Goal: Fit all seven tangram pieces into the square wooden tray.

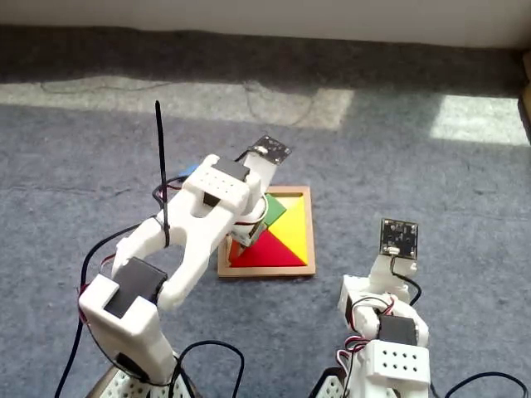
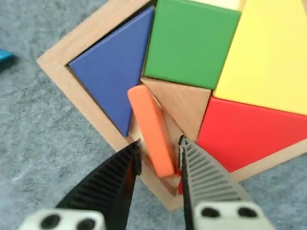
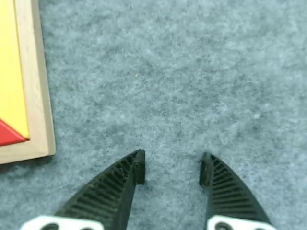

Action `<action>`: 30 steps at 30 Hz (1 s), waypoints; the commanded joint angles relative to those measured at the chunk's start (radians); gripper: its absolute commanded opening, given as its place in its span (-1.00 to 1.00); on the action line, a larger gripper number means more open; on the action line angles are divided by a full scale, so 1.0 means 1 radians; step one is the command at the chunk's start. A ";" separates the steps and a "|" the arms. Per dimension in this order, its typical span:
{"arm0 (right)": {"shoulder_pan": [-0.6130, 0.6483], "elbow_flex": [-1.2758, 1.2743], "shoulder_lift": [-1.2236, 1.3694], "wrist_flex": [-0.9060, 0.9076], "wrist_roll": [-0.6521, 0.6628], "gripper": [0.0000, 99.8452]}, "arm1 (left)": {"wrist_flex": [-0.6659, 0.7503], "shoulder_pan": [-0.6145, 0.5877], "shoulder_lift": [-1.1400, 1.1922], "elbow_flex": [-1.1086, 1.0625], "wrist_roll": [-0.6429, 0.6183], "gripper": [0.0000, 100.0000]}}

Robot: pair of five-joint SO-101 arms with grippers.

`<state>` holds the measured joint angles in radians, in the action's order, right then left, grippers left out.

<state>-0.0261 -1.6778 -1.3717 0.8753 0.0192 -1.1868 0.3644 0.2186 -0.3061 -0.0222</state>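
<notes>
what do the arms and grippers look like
Both the left arm and right arm have white plastic shells with black servo blocks, loose black cables, and a small dark circuit board near each wrist. The left gripper and right gripper have black, pointed, ribbed fingers on white bases with round holes.

Wooden tray (image 1: 309, 240): left part hidden beneath the left arm (image 1: 195, 240) (high view). Light-blue piece (image 2: 4, 58) cut off at the edge; shape indeterminate.

Grey carpet (image 1: 431, 191) carries the square wooden tray (image 1: 274, 271).
</notes>
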 commanded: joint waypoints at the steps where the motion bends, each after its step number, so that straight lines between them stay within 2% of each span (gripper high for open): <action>1: -0.022 -0.016 0.001 -0.028 0.009 -0.60 | -0.049 0.024 -0.047 0.036 -0.012 -0.68; 7: -0.022 -0.016 0.001 -0.028 0.009 -0.60 | -0.074 0.030 -0.140 0.038 -0.012 -0.68; 15: -0.022 -0.016 0.001 -0.028 0.009 -0.60 | -0.068 0.134 -0.156 -0.001 -0.012 -0.68; 22: -0.022 -0.016 0.001 -0.028 0.009 -0.60 | -0.075 0.127 -0.174 0.010 -0.012 -0.69; 27: -0.022 -0.016 0.001 -0.028 0.009 -0.60 | -0.100 0.124 -0.289 -0.001 -0.011 -0.69; 30: -0.022 -0.016 0.001 -0.028 0.009 -0.60 | -0.133 0.082 -0.380 -0.001 -0.008 -0.69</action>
<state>-0.0261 -1.6778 -1.3717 0.8753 0.0192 -1.2896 0.4795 -0.0560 -0.3138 -0.0222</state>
